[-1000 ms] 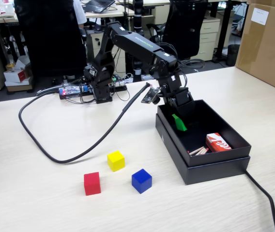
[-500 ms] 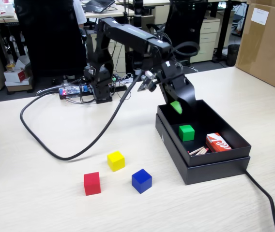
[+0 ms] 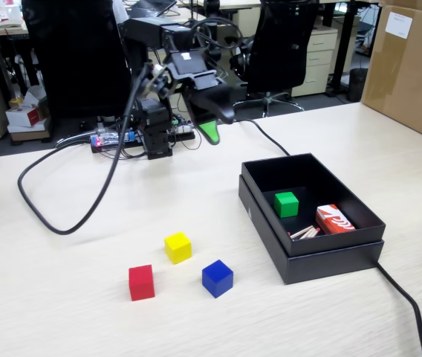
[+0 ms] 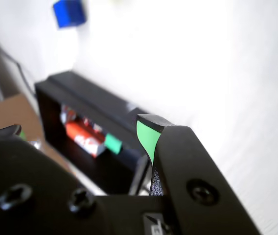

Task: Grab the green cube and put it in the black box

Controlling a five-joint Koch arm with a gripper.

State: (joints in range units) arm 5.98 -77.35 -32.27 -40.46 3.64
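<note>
green cube (image 3: 286, 204) sits inside the black box (image 3: 322, 256), beside a red packet (image 3: 335, 220). gripper (image 3: 209, 132) is up near the arm base, holds nothing, fingers look wide apart. cube prob. light, stiff, smooth; best taken by two opposite flat faces

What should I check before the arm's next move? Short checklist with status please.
1. Small bright-green cube inside the matte-black shallow box: ok, resting on its floor.
2. Gripper empty: ok, nothing at its green tip in the fixed view.
3. Gripper clear of the box: ok, raised above the table, up-left of it in the fixed view.
4. Jaws open or shut: they look open.
5. Yellow cube, red cube and blue cube outside the box: ok, on the table.
6. Black cable clear of cubes: ok.
</note>
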